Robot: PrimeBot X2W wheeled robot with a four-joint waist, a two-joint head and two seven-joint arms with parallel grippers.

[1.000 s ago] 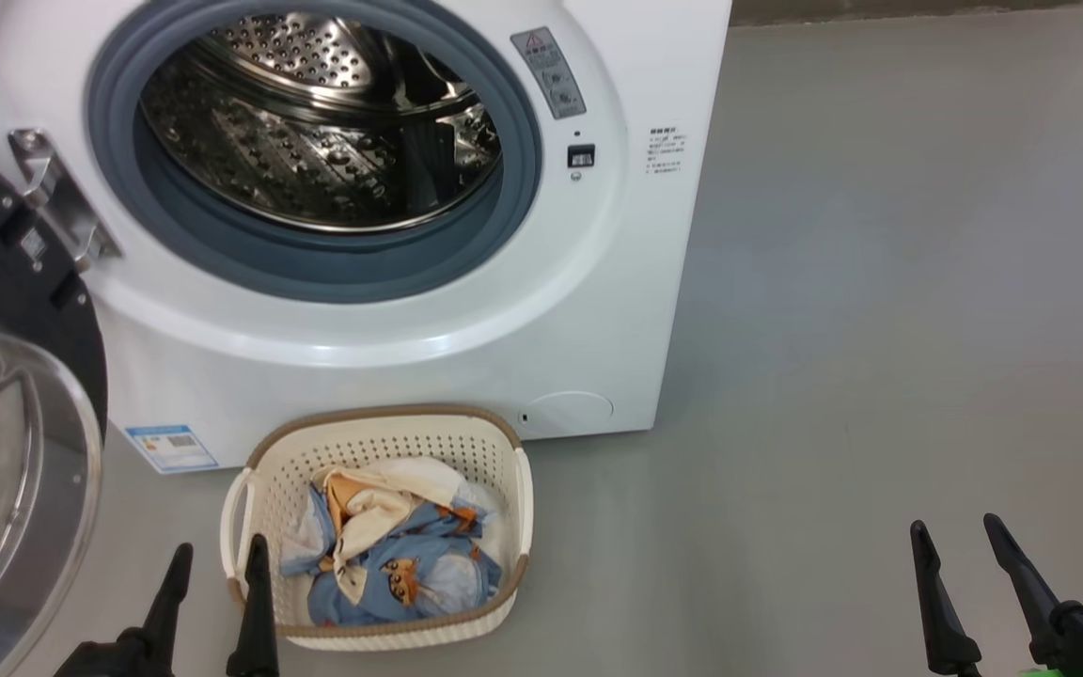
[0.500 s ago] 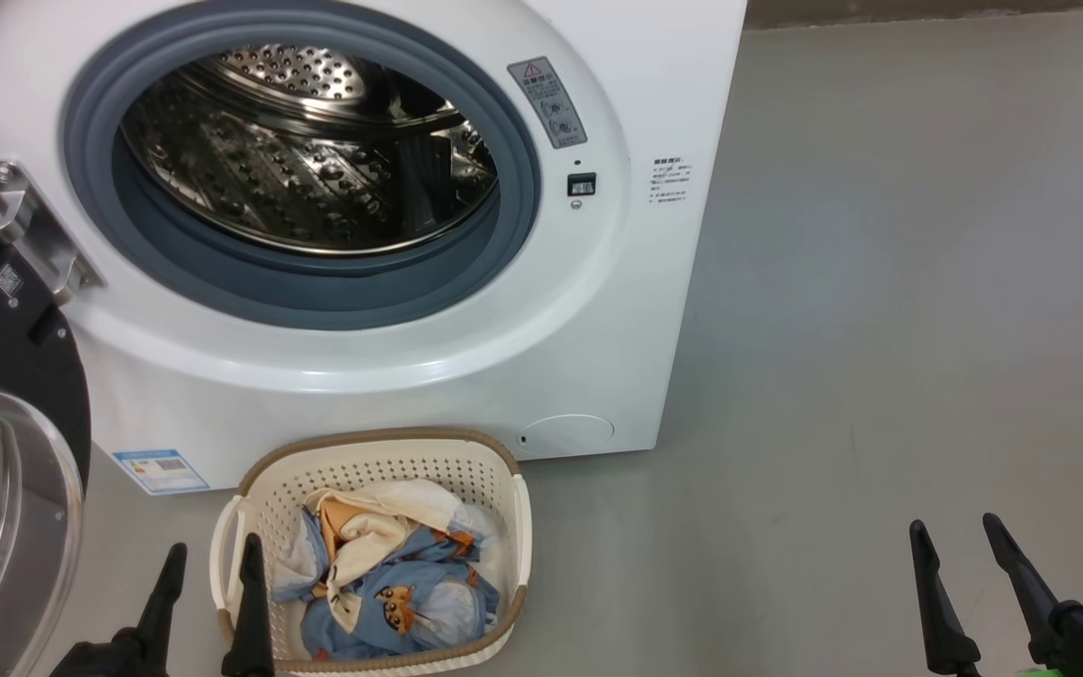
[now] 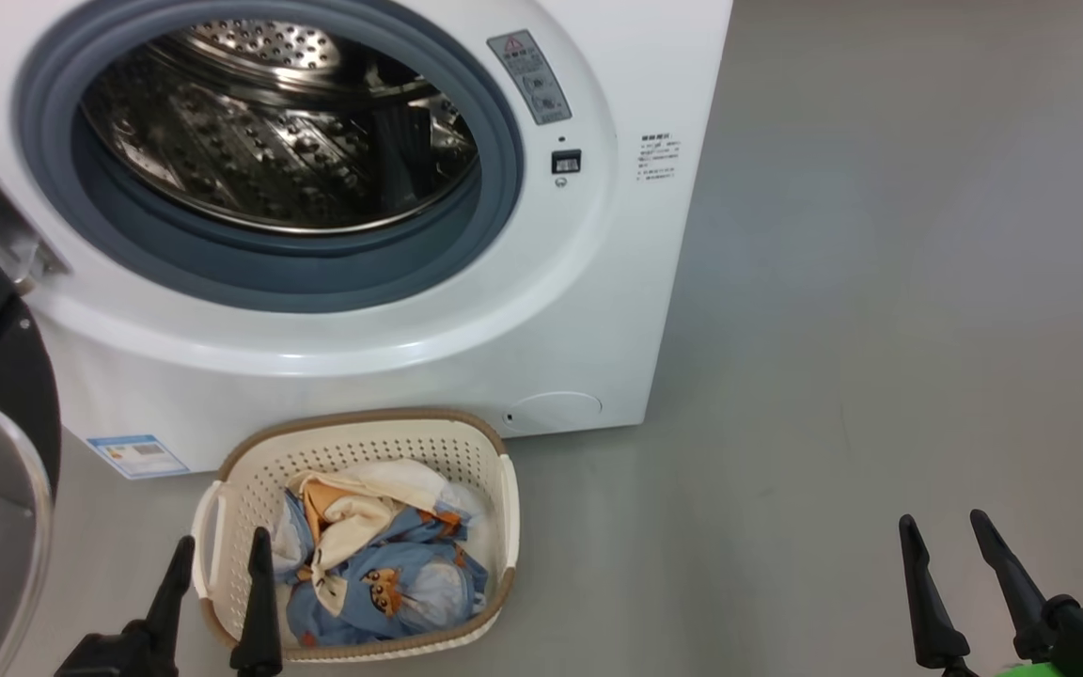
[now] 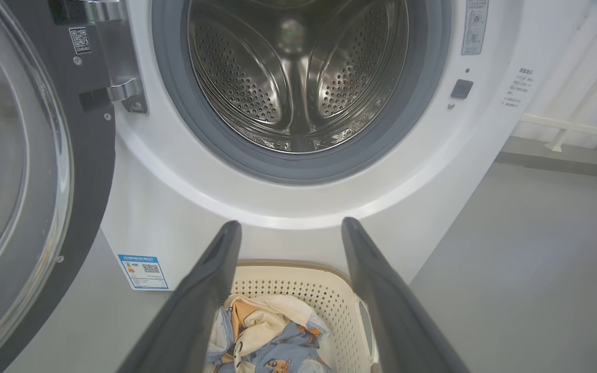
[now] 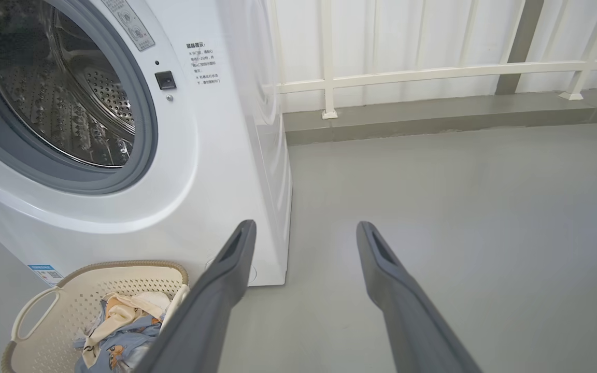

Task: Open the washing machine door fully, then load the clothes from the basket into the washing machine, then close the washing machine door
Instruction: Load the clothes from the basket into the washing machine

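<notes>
Door [image 4: 29, 155] open. Left gripper [image 3: 224, 538], right gripper [image 3: 942, 517] jaws wide, empty. Lower left into basket [image 3: 363, 428], pinch clothes [image 3: 382, 574] deep, avoid rim.

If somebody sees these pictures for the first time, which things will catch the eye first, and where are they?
First, the washing machine, upper left in the head view, its steel drum gaping empty; the washing machine door stands swung open at the left edge. Then the basket on the floor just before it, holding the clothes, blue and cream.
</notes>
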